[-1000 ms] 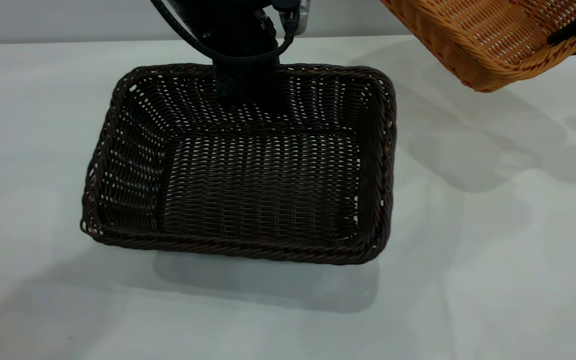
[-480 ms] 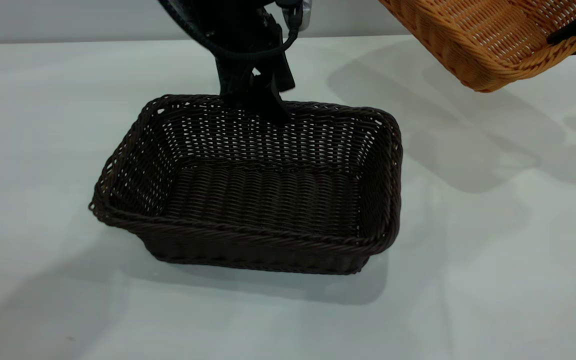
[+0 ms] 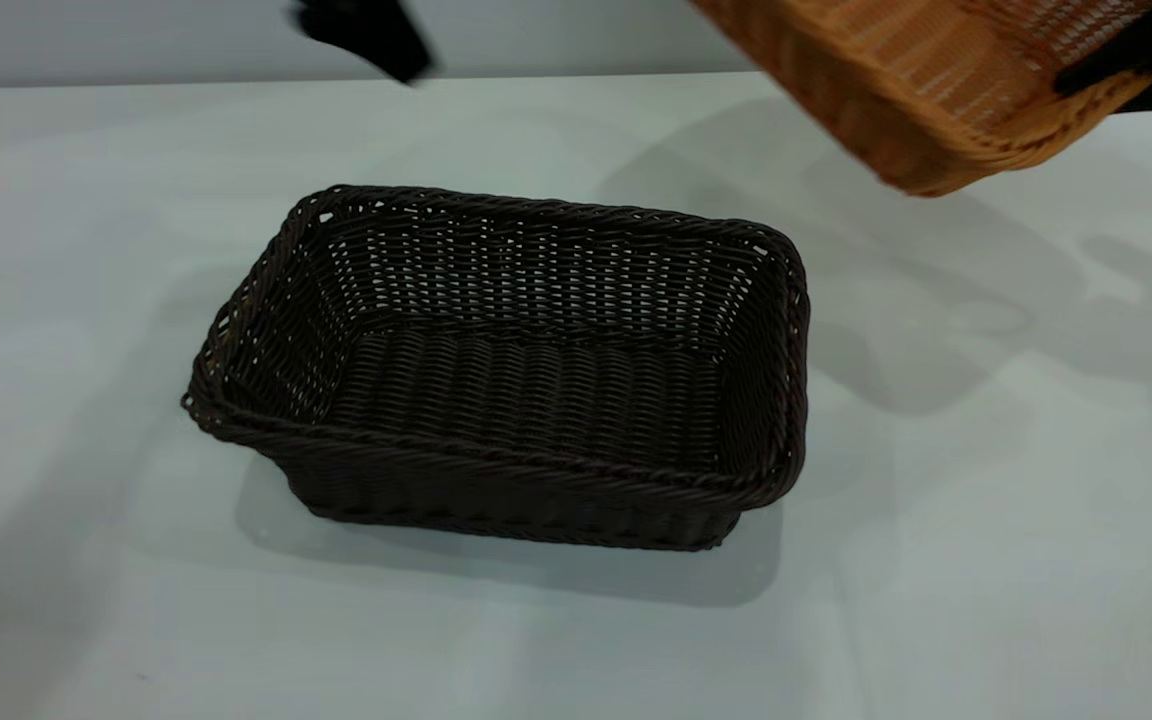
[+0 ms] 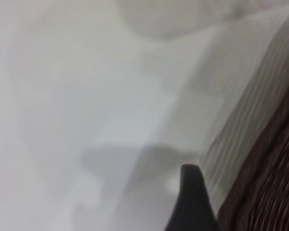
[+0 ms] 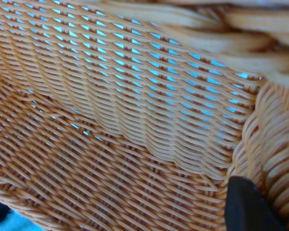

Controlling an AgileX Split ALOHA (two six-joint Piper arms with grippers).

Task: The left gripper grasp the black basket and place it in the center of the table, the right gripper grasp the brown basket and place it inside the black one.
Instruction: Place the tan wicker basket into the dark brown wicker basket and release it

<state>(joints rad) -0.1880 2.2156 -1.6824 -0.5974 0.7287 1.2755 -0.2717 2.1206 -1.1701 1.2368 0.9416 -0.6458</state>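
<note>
The black basket (image 3: 496,370) sits flat on the white table (image 3: 86,250), near its middle, with nothing in it. My left gripper (image 3: 366,35) is a blurred dark shape high above the table's far edge, clear of the basket and holding nothing. In the left wrist view, one of its fingers (image 4: 192,199) shows over the table beside the black basket's wall (image 4: 274,187). The brown basket (image 3: 896,90) hangs tilted in the air at the upper right, with my right gripper (image 3: 1106,62) shut on its rim. One finger (image 5: 248,204) presses the inside of the brown basket's wall (image 5: 111,120).
Bare tabletop lies all round the black basket, marked only by shadows of the arms and the raised basket. A pale wall (image 3: 136,40) runs behind the table's far edge.
The left gripper set the tilted black basket down flat, let go of its far rim and rose away to the upper left. The brown basket shifted slightly left.
</note>
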